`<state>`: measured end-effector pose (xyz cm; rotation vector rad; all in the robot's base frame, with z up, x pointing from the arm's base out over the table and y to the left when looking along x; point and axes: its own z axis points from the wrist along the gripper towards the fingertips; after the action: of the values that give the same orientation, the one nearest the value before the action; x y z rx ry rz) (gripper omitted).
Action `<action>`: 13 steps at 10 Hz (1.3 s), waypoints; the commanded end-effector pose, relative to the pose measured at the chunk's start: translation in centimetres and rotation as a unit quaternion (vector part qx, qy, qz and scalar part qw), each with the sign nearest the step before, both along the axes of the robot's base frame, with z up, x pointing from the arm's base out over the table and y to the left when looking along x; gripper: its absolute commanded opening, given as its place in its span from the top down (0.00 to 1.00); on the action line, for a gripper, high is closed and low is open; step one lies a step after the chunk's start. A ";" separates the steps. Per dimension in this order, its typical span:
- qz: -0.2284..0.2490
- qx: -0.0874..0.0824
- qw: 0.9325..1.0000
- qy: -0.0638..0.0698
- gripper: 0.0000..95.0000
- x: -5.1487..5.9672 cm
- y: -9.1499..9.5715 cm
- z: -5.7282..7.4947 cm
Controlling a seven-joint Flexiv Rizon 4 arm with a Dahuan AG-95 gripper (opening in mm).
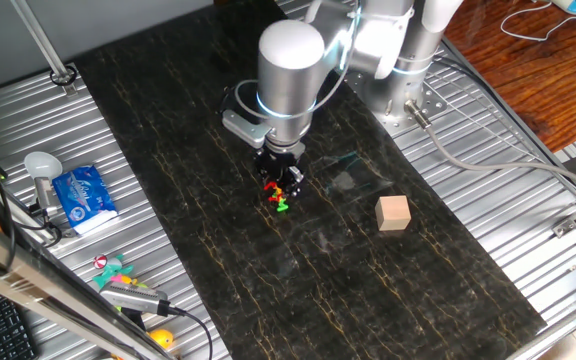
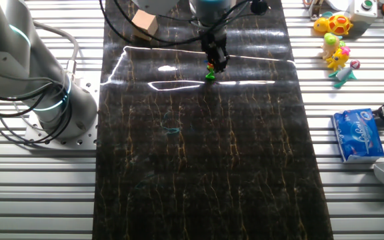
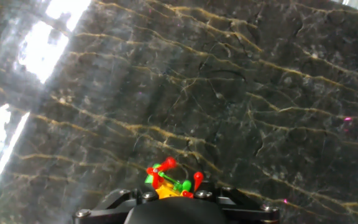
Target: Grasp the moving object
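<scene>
Toy figure (image 1: 280, 197) in red, yellow and green sits on the dark marble table (image 1: 218, 280), near the middle of one fixed view, directly under the gripper (image 1: 282, 184). I judge the step to be the final descent or closing. The next move needs following the toy while closing. Whether the jaws are apart or already clamped on it, I cannot tell.
</scene>
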<state>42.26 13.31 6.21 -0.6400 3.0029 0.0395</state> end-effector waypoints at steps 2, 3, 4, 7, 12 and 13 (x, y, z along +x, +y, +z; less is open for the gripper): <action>0.001 0.000 1.000 0.014 1.00 0.4 -0.2 1.5; 0.001 0.000 1.000 0.016 1.00 0.5 -0.2 1.8; 0.002 0.000 1.000 0.018 1.00 0.6 -0.3 2.2; 0.003 -0.001 1.000 0.026 1.00 1.0 -0.5 4.1; -0.012 -0.005 1.000 0.028 1.00 2.0 -0.4 6.2; -0.034 -0.004 0.999 0.032 1.00 2.4 0.2 6.9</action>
<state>44.70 13.55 13.18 -0.5770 3.0789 0.0429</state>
